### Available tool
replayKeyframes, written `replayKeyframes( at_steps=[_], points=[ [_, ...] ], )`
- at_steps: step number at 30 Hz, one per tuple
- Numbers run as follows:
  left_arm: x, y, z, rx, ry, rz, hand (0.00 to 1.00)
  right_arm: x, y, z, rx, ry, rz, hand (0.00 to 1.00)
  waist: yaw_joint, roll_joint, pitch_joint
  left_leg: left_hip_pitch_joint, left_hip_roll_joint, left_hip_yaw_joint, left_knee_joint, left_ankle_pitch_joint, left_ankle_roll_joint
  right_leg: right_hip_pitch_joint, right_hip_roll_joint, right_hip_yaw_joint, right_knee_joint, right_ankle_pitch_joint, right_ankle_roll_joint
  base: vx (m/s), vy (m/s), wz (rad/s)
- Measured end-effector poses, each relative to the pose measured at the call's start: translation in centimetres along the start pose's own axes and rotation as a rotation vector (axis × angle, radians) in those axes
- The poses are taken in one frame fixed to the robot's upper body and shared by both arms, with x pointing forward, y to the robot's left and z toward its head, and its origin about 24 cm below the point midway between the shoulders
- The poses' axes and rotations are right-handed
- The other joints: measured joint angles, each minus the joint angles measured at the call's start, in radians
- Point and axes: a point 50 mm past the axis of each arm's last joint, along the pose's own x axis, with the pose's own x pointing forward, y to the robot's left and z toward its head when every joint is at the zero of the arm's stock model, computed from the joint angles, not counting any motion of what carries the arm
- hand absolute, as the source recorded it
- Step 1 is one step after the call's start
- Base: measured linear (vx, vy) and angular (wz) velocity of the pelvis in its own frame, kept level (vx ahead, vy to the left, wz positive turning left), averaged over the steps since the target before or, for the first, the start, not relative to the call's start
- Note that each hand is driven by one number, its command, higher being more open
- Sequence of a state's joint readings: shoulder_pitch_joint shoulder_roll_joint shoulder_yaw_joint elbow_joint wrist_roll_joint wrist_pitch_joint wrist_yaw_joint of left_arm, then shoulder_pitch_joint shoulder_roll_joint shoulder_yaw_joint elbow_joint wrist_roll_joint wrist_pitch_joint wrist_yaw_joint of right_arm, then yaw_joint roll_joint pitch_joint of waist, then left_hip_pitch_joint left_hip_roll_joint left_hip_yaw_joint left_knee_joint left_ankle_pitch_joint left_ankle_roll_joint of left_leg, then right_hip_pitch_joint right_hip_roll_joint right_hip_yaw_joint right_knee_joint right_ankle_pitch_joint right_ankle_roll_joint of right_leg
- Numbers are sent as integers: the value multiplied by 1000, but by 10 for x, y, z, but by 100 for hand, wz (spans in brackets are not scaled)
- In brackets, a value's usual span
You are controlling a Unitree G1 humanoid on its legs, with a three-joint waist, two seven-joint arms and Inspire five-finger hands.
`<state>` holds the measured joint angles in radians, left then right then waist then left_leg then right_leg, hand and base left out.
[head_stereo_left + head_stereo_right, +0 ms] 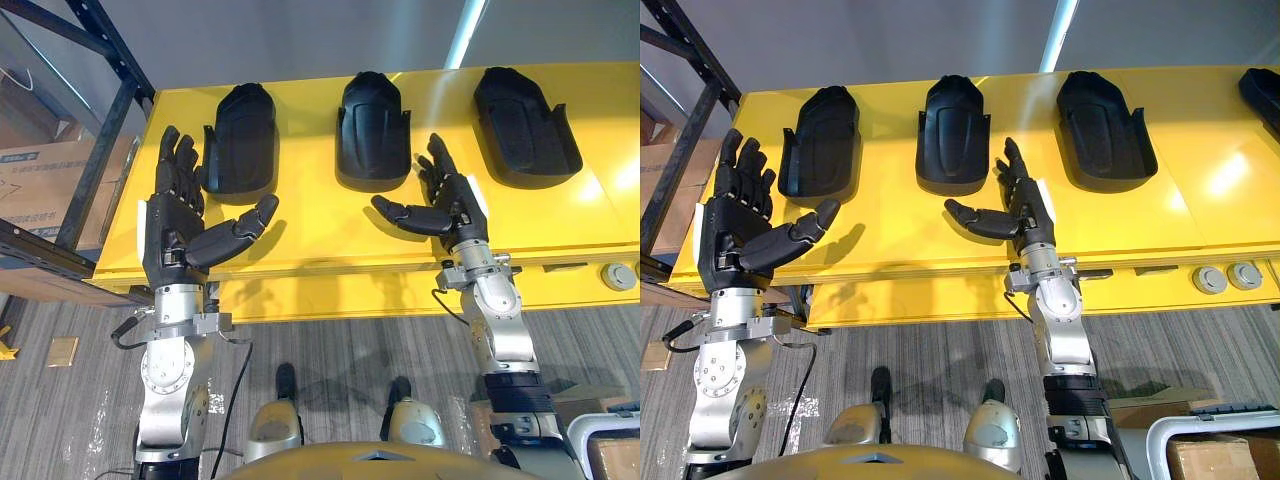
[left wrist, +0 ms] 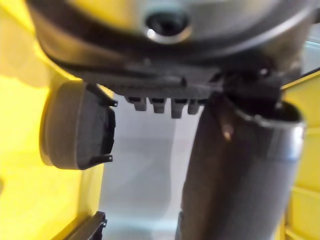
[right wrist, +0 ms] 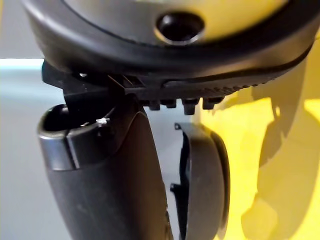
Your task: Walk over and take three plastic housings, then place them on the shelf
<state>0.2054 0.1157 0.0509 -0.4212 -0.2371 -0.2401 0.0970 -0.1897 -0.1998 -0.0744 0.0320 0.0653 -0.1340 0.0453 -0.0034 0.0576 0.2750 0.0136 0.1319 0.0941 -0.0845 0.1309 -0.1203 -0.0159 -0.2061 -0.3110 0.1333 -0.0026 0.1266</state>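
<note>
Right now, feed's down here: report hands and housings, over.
Both hands open, empty. Left hand near left housing, right hand near middle housing. Third housing further right, all lying on yellow table. Nothing in the way.

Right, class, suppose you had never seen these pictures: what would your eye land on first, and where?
The bright yellow table spans the scene, with black plastic housings in a row along its far side. Nearer the robot, the left hand and right hand are raised open over its front edge, holding nothing.
</note>
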Motion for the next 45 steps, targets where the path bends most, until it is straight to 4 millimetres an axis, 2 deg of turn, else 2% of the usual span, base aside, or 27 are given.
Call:
replayKeyframes(
  at_steps=[4, 6, 10, 14, 20, 22, 26, 31, 34, 38, 45],
  points=[
    [-1, 0, -2, 2, 9, 7, 100, -14, -15, 21, -42, -111, -118, 100, 1, -1, -7, 0, 0, 11, 0, -6, 0, 11, 6, 6, -38, 18, 3, 23, 3, -6],
    [-2, 2, -7, 5, 33, 16, 100, -21, -20, 24, -76, -127, -140, 100, -1, -4, -22, 3, 0, 18, -1, -11, 0, 20, 9, 10, -57, 27, 5, 37, 1, -11],
    [-15, 9, -21, 5, 112, 64, 100, -45, -25, 10, -60, -57, -173, 100, -7, -21, -77, 29, 5, 41, -1, -28, -6, 43, 17, 26, -86, 35, 6, 48, -6, -14],
    [-22, 15, -26, -27, 147, 61, 100, -59, -20, 0, -44, -10, -144, 100, -10, -19, -97, 49, 6, 64, -4, -38, -6, 61, 21, 46, -106, 40, 7, -13, -5, -16],
    [-24, 11, -31, -63, 169, -4, 100, -64, -11, 2, -28, -34, -141, 100, -5, -26, -141, 53, 20, 92, -4, -45, -13, 62, 39, 68, -143, 60, 4, -12, -14, -15],
    [-25, 3, -32, -82, 177, -42, 100, -69, -13, 10, -35, -61, -172, 100, -6, -21, -148, 47, 19, 97, -4, -46, -14, 57, 40, 73, -154, 68, 2, 4, -7, -8],
    [-24, -5, -33, -103, 176, -63, 100, -75, -17, 17, -41, -81, -219, 100, -33, -19, -150, 23, 20, 127, -4, -46, -14, 14, 42, 100, -159, 80, 1, 1, 1, -21],
    [-13, -18, -29, -138, 136, -74, 100, -93, -29, 7, -57, -14, -308, 100, -64, -17, -149, -6, 22, 154, 0, -48, -15, -29, 48, 127, -174, 99, -3, 23, -7, -18],
    [-5, -21, -25, -148, 104, -62, 100, -96, -31, 6, -60, -5, -319, 100, -82, -15, -148, -5, 25, 172, 0, -53, -17, -38, 52, 148, -174, 100, -4, 16, -7, -17],
    [3, -24, -22, -161, 78, -39, 100, -98, -33, 10, -62, -25, -329, 100, -87, -8, -137, -7, 24, 190, 0, -58, -16, -53, 52, 166, -171, 101, -3, -1, -6, -12],
    [2, -23, -26, -189, 104, -12, 100, -99, -34, 14, -68, -48, -333, 100, -91, -3, -108, -4, 24, 199, 0, -64, -17, -54, 53, 173, -171, 100, -3, -2, -3, -3]
  ],
)
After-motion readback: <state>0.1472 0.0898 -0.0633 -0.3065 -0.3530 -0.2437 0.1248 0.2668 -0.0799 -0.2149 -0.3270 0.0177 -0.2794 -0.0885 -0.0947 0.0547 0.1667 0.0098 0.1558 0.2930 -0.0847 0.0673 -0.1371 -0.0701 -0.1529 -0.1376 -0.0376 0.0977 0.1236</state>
